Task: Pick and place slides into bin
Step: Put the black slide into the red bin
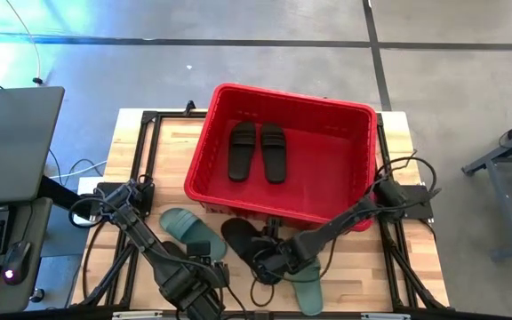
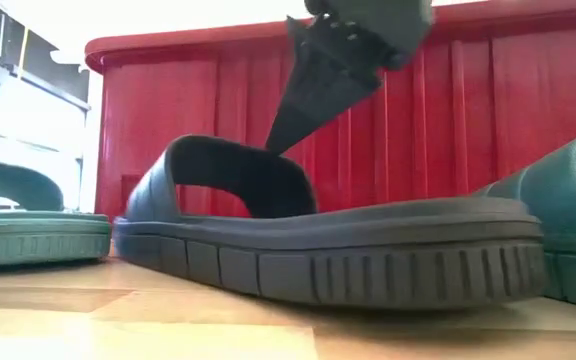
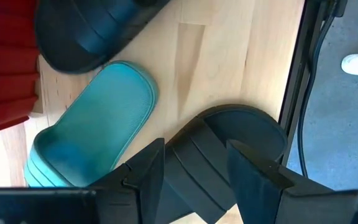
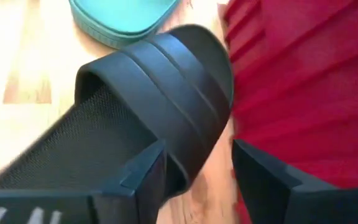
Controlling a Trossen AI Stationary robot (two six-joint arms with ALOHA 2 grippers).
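The bin [image 1: 204, 151], a big bright red plastic crate with ribbed walls and a thick rim, stands just beyond my right pincer [image 1: 269, 260] on the pale wooden counter [image 1: 372, 267]. Two black slides [image 1: 258, 151] lie side by side on its floor.

Under my right pincer lies a black slide [image 4: 135, 118], flat-soled, with a wide ridged strap and a mesh-textured footbed, close against the bin's wall. My fingers [image 4: 138, 180] stand well apart, one on either side of its strap, and grip nothing. A teal-green slide [image 4: 120, 18] lies just past its toe, and another [image 1: 308, 289] lies just beside that pincer on the near side.

My left pincer [image 3: 194, 180] hangs over another black slide [image 3: 235, 134] near the counter's edge, fingers spread wide about its strap, closed on nothing. A teal slide [image 3: 92, 137] lies just beside it.
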